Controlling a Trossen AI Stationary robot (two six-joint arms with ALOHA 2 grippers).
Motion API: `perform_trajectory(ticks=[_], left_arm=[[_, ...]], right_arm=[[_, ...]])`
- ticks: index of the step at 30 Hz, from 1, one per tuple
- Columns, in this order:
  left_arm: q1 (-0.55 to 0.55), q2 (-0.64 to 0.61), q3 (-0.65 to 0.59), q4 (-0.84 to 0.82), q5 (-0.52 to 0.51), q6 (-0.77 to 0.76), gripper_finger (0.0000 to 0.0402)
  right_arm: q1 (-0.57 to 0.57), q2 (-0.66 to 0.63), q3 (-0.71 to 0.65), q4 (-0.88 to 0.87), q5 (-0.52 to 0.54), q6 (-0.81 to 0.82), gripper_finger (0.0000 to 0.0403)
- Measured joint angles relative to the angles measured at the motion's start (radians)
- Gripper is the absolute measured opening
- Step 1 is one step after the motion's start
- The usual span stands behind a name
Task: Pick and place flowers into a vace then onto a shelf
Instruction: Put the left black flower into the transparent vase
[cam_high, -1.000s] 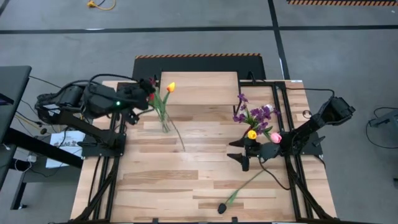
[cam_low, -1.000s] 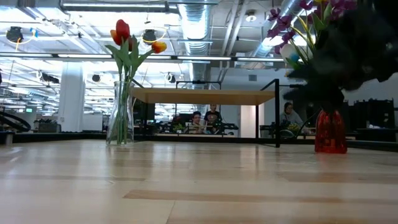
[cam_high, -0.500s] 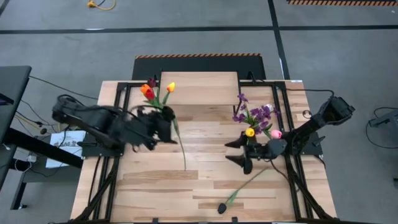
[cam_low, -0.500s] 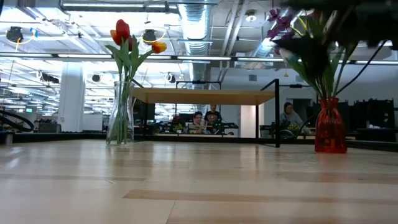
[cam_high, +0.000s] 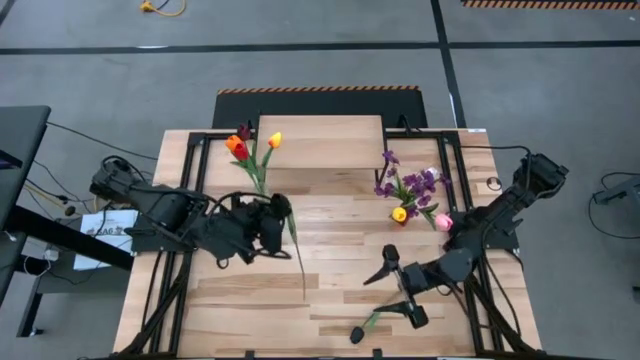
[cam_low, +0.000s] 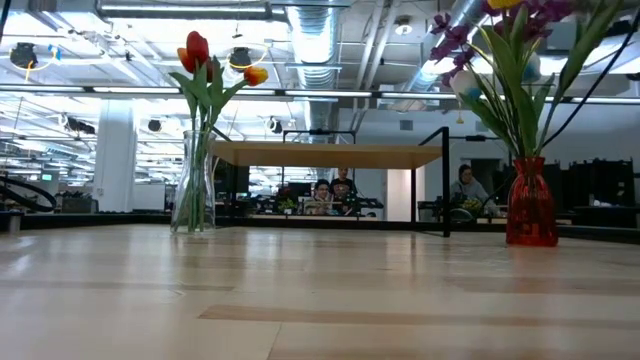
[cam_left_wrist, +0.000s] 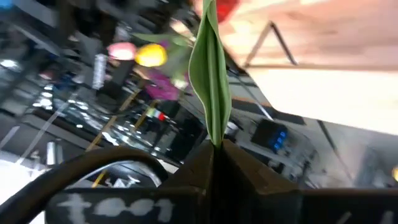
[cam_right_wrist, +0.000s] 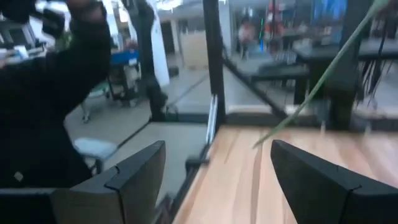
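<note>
A clear glass vase is showing red and orange tulip heads over green leaves. Right of it, a red glass vase is carrying purple sprigs, a yellow head and a pink one. Behind both, the pale light-wood shelf is standing on black legs, backed by an orange-and-black striped strip.

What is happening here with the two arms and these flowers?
The left gripper is shut on a long green stem, near the middle of the table. The right gripper is open above a loose black-headed flower lying near the front edge. A clear vase and a red vase already hold flowers. The shelf holds nothing.
</note>
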Motion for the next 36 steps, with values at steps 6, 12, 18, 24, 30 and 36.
perform_trajectory(ticks=[6, 12, 18, 24, 30, 36], left_arm=[[-0.046, 0.005, 0.000, 0.048, 0.020, 0.029, 0.0012], [-0.056, 0.045, 0.003, 0.092, 0.028, 0.085, 0.0012], [-0.046, 0.117, 0.000, 0.239, 0.004, 0.215, 0.0012], [-0.031, 0.146, 0.000, 0.366, 0.037, 0.327, 0.0012], [-0.031, 0.146, 0.000, 0.373, 0.069, 0.332, 0.0012], [-0.030, 0.146, 0.000, 0.385, 0.097, 0.337, 0.0012]], right_arm=[[-0.042, 0.000, 0.079, 0.034, 0.007, -0.059, 0.0286], [-0.116, 0.014, 0.128, 0.036, 0.003, -0.035, 0.0286], [-0.170, 0.107, 0.187, 0.031, 0.000, -0.004, 0.0286], [-0.185, 0.197, 0.264, 0.033, -0.001, -0.016, 0.0286], [-0.187, 0.231, 0.305, 0.019, -0.001, -0.059, 0.0286], [-0.221, 0.230, 0.312, 0.013, -0.001, -0.065, 0.0286]])
